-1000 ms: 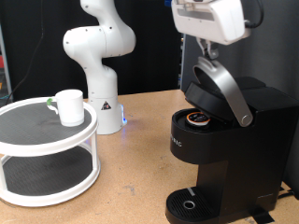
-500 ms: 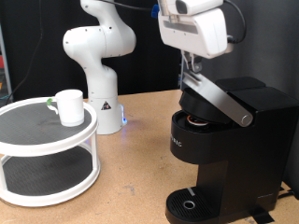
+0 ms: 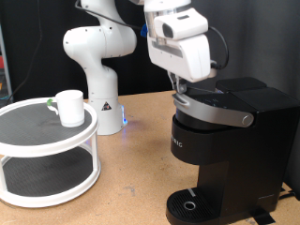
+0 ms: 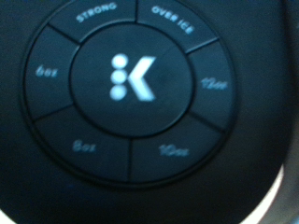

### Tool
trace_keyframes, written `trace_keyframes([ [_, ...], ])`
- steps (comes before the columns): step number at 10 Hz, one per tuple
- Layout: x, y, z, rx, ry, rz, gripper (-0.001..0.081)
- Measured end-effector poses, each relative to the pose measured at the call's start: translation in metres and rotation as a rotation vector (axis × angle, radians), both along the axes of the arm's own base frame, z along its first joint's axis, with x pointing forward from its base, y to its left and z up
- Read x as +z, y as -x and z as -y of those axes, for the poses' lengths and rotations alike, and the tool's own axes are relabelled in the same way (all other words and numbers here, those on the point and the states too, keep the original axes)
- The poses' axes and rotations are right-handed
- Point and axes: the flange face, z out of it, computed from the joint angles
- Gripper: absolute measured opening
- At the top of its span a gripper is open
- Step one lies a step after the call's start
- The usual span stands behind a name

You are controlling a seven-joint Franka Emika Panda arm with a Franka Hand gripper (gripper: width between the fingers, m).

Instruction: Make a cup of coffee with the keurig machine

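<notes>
Black plastic fills the wrist view — you're looking straight at the round button panel point(image 4: 140, 91) on top of the keurig machine point(image 3: 225, 155), w/ the K logo in the middle and "STRONG", "OVER ICE" and the oz sizes ringed around it.

In the exterior view the end effector point(image 3: 184, 86) sits right on the silver-grey handle band point(image 3: 217, 112) at the machine's top, at its front end, away from the hinge. Its fingers are hidden behind the white hand body, so you can't tell whether they're wide or narrow, and nothing shows between them. The lid looks down and nearly level, so judge the brew head as closed or very close to it; whether it has latched, you can't tell from here.

The cup point(image 3: 67, 107) is not at the machine — it stands upright on the top tier of the white two-tier stand point(image 3: 47, 155) at the exterior view's left, well apart from the keurig. The drip tray point(image 3: 192, 206) at the machine's foot has nothing on it.

Step in hand, as you'd read it: seating the lid. Brewing would call for a cup under the spout, so fetching it means a firm grip and keeping it upright over the table point(image 3: 131, 159).
</notes>
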Motion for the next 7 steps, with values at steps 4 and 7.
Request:
trace_keyframes([
  [4, -0.028, 0.008, 0.004, -0.005, 0.022, -0.003, 0.0004],
  [7, -0.036, 0.009, 0.004, -0.017, 0.033, 0.012, 0.0004],
])
